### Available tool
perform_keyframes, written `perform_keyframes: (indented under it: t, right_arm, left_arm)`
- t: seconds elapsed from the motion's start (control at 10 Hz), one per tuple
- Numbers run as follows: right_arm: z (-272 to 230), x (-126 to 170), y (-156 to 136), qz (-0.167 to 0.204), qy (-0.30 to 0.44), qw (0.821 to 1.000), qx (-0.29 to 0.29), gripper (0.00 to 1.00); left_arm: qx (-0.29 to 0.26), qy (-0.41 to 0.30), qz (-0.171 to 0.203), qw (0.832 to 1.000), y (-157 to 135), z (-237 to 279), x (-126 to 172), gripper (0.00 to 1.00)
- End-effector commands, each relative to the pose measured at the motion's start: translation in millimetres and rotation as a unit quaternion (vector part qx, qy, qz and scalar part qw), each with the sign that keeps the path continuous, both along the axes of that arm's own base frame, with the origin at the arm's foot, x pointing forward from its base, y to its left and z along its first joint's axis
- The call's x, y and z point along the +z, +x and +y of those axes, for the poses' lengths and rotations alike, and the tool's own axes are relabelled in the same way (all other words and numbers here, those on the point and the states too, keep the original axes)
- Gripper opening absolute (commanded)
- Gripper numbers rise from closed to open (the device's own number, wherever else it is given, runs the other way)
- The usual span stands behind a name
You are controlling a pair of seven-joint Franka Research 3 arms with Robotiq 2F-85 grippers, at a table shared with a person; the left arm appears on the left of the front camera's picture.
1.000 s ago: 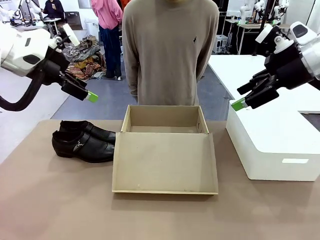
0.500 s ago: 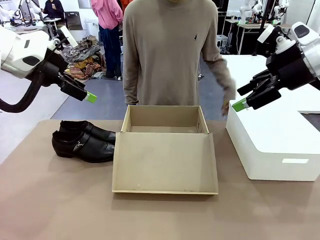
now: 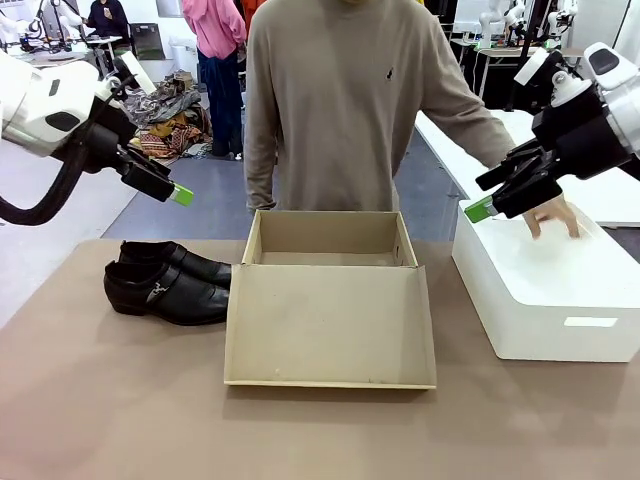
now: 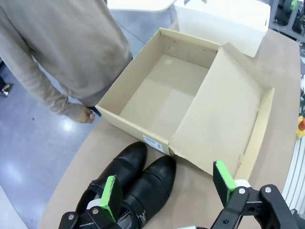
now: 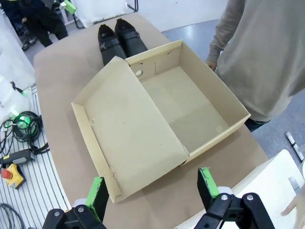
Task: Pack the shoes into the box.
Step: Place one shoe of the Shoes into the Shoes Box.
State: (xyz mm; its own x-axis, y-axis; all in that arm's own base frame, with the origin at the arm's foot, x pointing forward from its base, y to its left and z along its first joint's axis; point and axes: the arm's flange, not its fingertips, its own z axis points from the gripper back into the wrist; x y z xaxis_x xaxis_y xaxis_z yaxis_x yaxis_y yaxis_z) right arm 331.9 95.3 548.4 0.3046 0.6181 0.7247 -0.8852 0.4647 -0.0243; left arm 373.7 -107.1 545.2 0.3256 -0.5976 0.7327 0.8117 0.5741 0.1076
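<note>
Zero packed so far: both loafers (image 3: 168, 283) are sitting beside the empty shoebox (image 3: 325, 232), and I'm hovering left hand (image 4: 167, 187) and right hand (image 5: 155, 188) released.

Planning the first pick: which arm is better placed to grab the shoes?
Left. The left gripper, open, hovers above the shoes, which lie left of the box; the right gripper hangs by the white block, on the box's far side.
</note>
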Motion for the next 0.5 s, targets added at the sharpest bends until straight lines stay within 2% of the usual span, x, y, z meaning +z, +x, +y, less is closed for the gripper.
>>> perform_keyframes:
  t: [0.0,0.4]
  right_arm:
    - [-1,-1,3,-0.004,0.007,1.000,0.010,1.00]
    - [-1,-1,3,-0.004,0.007,1.000,0.010,1.00]
  left_arm:
    - [0.000,0.000,0.000,1.000,0,0,0,1.00]
    - [-0.024,0.067,0.008,0.997,17,3,15,1.00]
